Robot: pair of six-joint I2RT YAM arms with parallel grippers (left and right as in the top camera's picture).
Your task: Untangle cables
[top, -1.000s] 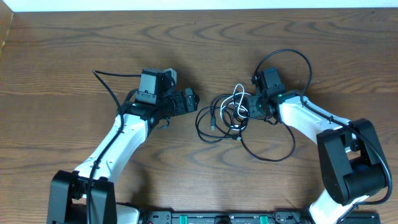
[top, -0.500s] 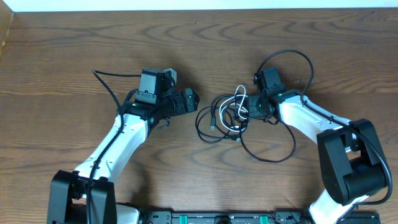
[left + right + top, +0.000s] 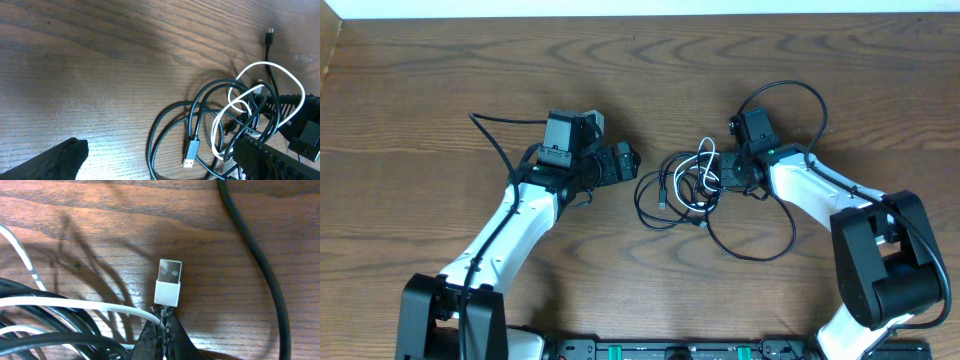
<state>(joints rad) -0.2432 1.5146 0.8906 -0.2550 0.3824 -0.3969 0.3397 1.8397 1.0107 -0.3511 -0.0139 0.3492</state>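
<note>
- On the wood-grain bench (image 3: 420, 100), seen from above, everything gathers near the middle, with both white-and-black arms reaching in from the 6 o'clock edge.
- Left arm (image 3: 510, 225) rises from 7 o'clock and right arm (image 3: 820, 190) from 5 o'clock. They face each other across the tangle.
- The cables (image 3: 680, 190) lie in one loose knot flat on the bench, just to the 3 o'clock side of centre. Two black cables (image 3: 640, 200) make overlapping loops, and a white cable (image 3: 265, 63) is threaded through them.
- Left tool (image 3: 628, 160) hangs at 9 o'clock of the knot, near it but apart, jaws spread wide and holding nothing. Its dark fingers (image 3: 55, 160) show in the bottom corners of its wrist view.
- Right tool (image 3: 162, 325) sits at the knot's 3 o'clock edge, jaws pinched tight on the white cable directly behind its plug.
- That white plug (image 3: 167, 282) sticks out toward 12 o'clock in the right wrist view, its metal end bare.
- A black plug (image 3: 191, 152) with a silver tip lies on the bench inside a black loop. A smaller plug (image 3: 270, 34) pokes out at 12 o'clock of the knot in the left wrist view.
</note>
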